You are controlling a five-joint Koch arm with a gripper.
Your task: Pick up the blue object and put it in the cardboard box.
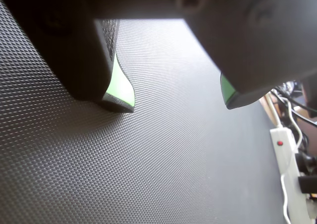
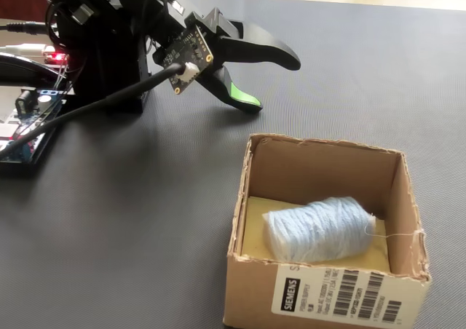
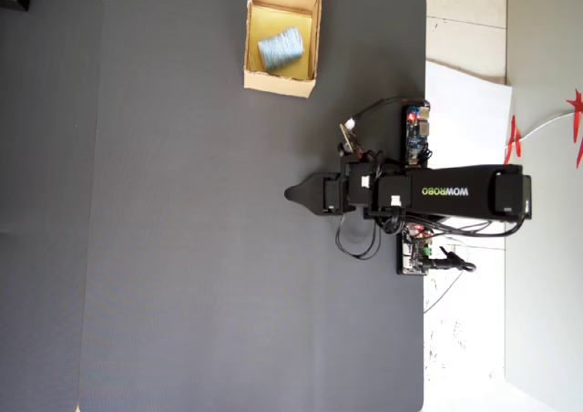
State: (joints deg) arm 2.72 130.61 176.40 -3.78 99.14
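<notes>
The blue object (image 2: 320,227), a pale blue ribbed bundle, lies on the yellowish floor inside the cardboard box (image 2: 251,285). In the overhead view the cardboard box (image 3: 278,86) stands at the top of the mat with the blue object (image 3: 280,47) in it. My gripper (image 2: 273,81) hovers low over the mat, behind and left of the box in the fixed view, well apart from it. Its black fingers with green pads are spread wide. In the wrist view the gripper (image 1: 177,102) has only bare textured mat between its fingers. From above, the gripper (image 3: 296,194) points left.
The arm's base and a lit circuit board (image 2: 29,125) with cables sit at the left of the fixed view. A white power strip (image 1: 285,159) lies past the mat's edge. A second board (image 3: 416,134) and wires sit by the base at the mat's right edge.
</notes>
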